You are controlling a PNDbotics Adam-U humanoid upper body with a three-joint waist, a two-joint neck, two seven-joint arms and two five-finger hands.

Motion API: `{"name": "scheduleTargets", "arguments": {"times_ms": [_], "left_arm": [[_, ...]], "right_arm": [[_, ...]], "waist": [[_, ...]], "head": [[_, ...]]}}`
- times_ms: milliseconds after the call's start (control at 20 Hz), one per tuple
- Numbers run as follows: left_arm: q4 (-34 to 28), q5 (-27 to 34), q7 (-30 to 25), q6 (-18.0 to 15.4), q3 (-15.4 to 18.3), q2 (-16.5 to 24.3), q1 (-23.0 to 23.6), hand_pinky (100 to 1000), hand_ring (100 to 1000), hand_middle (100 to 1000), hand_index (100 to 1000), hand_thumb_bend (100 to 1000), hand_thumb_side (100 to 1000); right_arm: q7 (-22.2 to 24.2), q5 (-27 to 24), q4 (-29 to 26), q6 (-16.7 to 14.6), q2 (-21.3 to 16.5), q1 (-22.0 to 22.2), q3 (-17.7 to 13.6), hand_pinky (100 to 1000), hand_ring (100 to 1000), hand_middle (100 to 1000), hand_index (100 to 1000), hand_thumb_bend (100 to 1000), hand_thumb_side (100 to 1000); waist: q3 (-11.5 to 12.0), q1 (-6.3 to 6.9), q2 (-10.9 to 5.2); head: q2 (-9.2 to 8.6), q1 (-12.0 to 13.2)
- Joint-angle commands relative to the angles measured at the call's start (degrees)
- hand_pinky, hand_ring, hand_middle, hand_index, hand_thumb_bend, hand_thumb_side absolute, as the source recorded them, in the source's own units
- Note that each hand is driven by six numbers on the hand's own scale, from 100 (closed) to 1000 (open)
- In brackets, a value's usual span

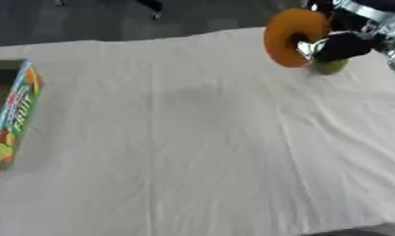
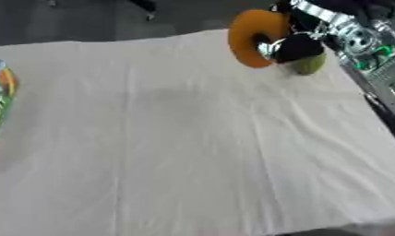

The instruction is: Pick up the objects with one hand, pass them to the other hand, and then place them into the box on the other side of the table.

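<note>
Reaching in from the upper right corner, the right hand [image 1: 344, 45] curls round an orange fruit [image 1: 288, 38]; a green fruit [image 1: 330, 67] lies just beneath.

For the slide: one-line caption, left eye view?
Right robot hand holds orange fruit above white-clothed table; box at left edge.

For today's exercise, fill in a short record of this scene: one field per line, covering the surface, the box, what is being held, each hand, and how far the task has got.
surface: table covered with a white cloth
box: colourful printed box at the table's left edge
held object: orange fruit, lifted at the far right
nearby object: green rounded thing just below the hand; lying on the cloth
right hand: right hand, fingers curled on the orange
left hand: not in view
task stage: orange picked up, not yet passed over or boxed
</note>
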Motion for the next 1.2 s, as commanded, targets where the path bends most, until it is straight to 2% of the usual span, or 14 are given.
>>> {"name": "scheduleTargets", "arguments": {"times_ms": [50,400,800,1200], "left_arm": [[-2.4,0.6,-2.9,-0.7,-1.7,1.2,-2.0,637,692,623,756,711,488],[-3.9,1.1,-7.5,-0.8,-5.6,-0.1,-5.9,640,695,636,763,720,477],[-3.7,1.1,-8.8,-0.8,-8.9,-2.7,-8.6,645,704,667,776,746,453],[-3.3,-0.8,-9.5,-1.8,-10.9,-4.1,-10.1,655,715,669,786,814,354]], "right_arm": [[-0.2,-0.8,-2.1,0.2,-0.5,-1.9,-0.1,696,590,444,580,100,100],[0.8,-1.3,-4.4,0.7,1.4,-4.6,1.6,693,588,443,580,100,100],[2.0,-2.0,-6.0,1.4,4.4,-7.6,4.0,689,585,442,579,100,100],[2.5,-2.4,-6.9,2.4,7.6,-10.1,6.2,680,572,438,578,100,100]], "waist": [[-0.2,-0.01,-1.28],[-0.3,0.06,-1.48],[-0.4,0.09,-1.61],[-0.5,0.19,-1.71]], "head": [[-0.39,0.5],[-0.62,0.9],[-0.9,1.4],[-0.94,1.6]]}}
